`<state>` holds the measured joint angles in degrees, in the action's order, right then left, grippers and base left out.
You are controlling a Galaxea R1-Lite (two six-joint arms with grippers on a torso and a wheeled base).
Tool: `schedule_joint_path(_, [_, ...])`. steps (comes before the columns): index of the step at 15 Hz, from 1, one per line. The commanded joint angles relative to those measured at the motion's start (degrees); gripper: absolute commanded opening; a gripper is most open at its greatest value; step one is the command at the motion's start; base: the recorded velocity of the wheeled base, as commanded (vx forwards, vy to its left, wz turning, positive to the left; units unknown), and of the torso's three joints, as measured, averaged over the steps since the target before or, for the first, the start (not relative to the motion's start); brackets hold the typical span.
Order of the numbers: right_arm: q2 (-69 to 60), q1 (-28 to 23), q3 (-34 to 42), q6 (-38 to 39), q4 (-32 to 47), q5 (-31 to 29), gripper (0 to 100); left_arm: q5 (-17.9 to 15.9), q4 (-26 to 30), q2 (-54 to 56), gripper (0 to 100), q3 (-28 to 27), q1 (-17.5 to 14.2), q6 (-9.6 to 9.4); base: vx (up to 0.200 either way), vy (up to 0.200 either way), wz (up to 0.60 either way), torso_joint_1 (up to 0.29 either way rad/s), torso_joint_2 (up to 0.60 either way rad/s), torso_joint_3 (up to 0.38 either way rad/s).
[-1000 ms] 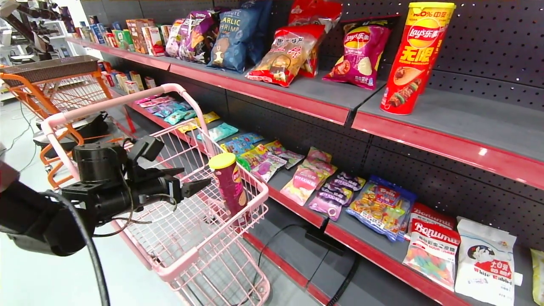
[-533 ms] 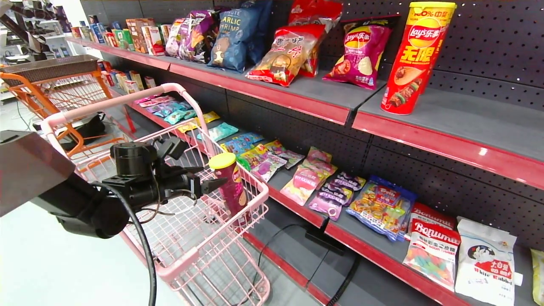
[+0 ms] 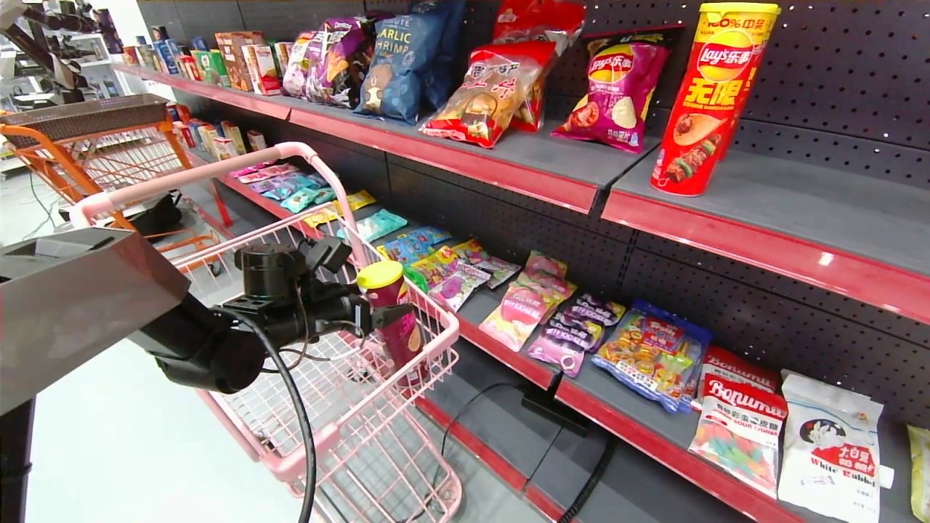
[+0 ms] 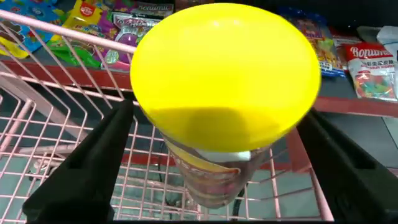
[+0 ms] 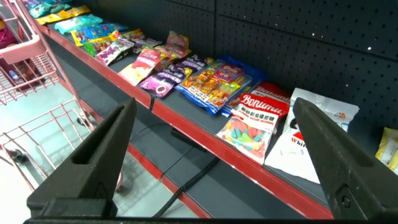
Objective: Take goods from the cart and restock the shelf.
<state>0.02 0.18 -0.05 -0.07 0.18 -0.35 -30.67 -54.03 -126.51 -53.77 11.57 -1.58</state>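
One tall chip can (image 3: 401,341) stands upright by the right rim of the pink cart (image 3: 196,176), the left gripper (image 3: 385,306) straddling it, fingers apart, seemingly poised to clamp for the shelf (image 3: 552,163).

The chip can (image 3: 403,341) stands in the cart (image 3: 320,443) (left end effector (image 3: 392,309) astride it) beside the shelf (image 3: 523,156).

Upper shelf (image 3: 552,163): grey deck, red edge. Red chip can (image 3: 708,102) upright at rt, chip bags (image 3: 617,91) beside, boxes (image 3: 243,62) far left. Lower shelf (image 3: 617,420): candy packs (image 3: 654,352) flat. Pink cart (image 3: 443,341) on floor (image 3: 109,450), purple can (image 3: 403,347) upright inside.
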Motion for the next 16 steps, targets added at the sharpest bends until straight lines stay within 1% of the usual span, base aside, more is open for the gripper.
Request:
schedule_joint_path(1, [-0.02, -0.01, -0.04, -0.01, -0.01, 0.0, 100, 0.26, -0.02, -1.63, 100, -1.77, 0.47, 0.0, 0.0, 0.0, 0.0, 0.0, 0.0, 0.0])
schedule_joint_path(2, [-0.02, -0.01, -0.04, -0.01, -0.01, 0.0, 100, 0.35, -0.02, -1.81, 0, -1.95, 0.47, 0.0, 0.0, 0.0, 0.0, 0.0, 0.0, 0.0])
schedule_joint_path(7, [-0.02, -0.01, 0.05, -0.01, -0.01, 0.0, 100, 0.44, -0.2, -1.28, 0, -0.98, 0.47, 0.0, 0.0, 0.0, 0.0, 0.0, 0.0, 0.0])
schedule_joint_path(9, [-0.02, -0.01, -0.04, -0.01, -0.01, 0.0, 100, 0.96, 0.24, 1.8, 0, 0.16, 0.38, 0.27, 0.0, 0.0, 0.0, 0.0, 0.0, 0.0])
schedule_joint_path(10, [-0.02, -0.01, 0.05, 0.07, -0.01, 0.0, 100, 2.37, 1.21, 5.58, 0, 1.04, 0.12, 0.71, 0.0, 0.0, 0.0, 0.0, 0.0, 0.0])
schedule_joint_path(11, [-0.02, -0.01, 0.05, -0.01, -0.01, 0.0, 100, 3.51, 3.14, 9.53, 0, 2.01, -0.23, 0.71, 0.0, 0.0, 0.0, 0.0, 0.0, 0.0])
schedule_joint_path(12, [-0.02, 0.08, 0.05, -0.01, -0.01, 0.0, 100, 4.22, 6.83, 14.89, 0, 3.06, -1.11, 0.71, 0.0, 0.0, 0.0, 0.0, 0.0, 0.0])
schedule_joint_path(13, [-0.02, -0.01, 0.05, -0.01, -0.01, 0.0, 100, 4.3, 8.59, 17.09, 0, 3.06, -1.55, 0.71, 0.0, 0.0, 0.0, 0.0, 0.0, 0.0])
schedule_joint_path(14, [-0.02, -0.01, -0.04, 0.07, -0.01, 0.0, 100, 5.01, 14.83, 24.3, 0, 2.62, -2.96, 0.71, 0.0, 0.0, 0.0, 0.0, 0.0, 0.0])
schedule_joint_path(16, [-0.02, -0.01, 0.05, 0.07, -0.01, 0.0, 100, 7.56, 20.28, 33.61, 0, 2.71, -3.4, 0.71, 0.0, 0.0, 0.0, 0.0, 0.0, 0.0])
